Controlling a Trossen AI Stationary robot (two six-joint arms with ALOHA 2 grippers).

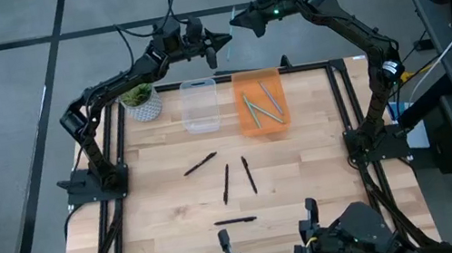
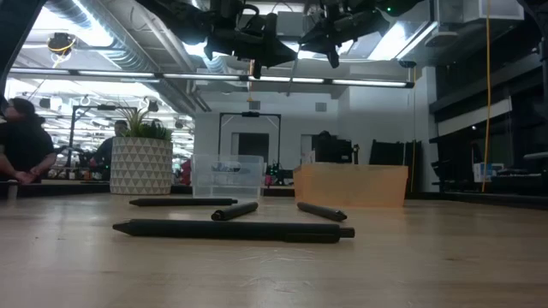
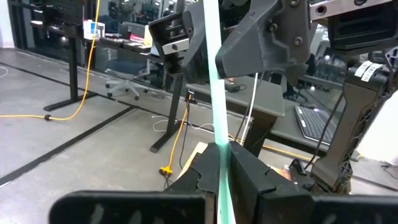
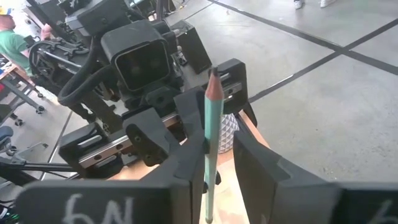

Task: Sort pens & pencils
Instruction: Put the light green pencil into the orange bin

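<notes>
Both grippers meet high above the table's far edge around one pale teal pencil (image 1: pixel 233 17), which stands nearly upright with its sharpened tip (image 4: pixel 213 81) up. My left gripper (image 3: pixel 222 186) is shut on it. My right gripper (image 4: pixel 214 180) is open, its fingers on either side of the same pencil, a gap showing on one side. Three more teal pencils (image 1: pixel 261 107) lie in an orange tray (image 1: pixel 247 127). Several black pens (image 1: pixel 226 183) lie flat on the wooden table (image 1: pixel 326 174). My left gripper pinches the teal pencil's shaft (image 3: pixel 219 140) between its two fingers, the fingers lying across it. The pencil is lifted clear, nearly upright, and runs on past the fingers in front of the right gripper.
A clear plastic box (image 1: pixel 199 105) stands left of the orange tray at the far edge. A potted plant (image 1: pixel 141 99) sits at the far left corner. In the low view one black pen (image 2: pixel 231 228) lies nearest. A person (image 2: pixel 21 141) is beyond the table.
</notes>
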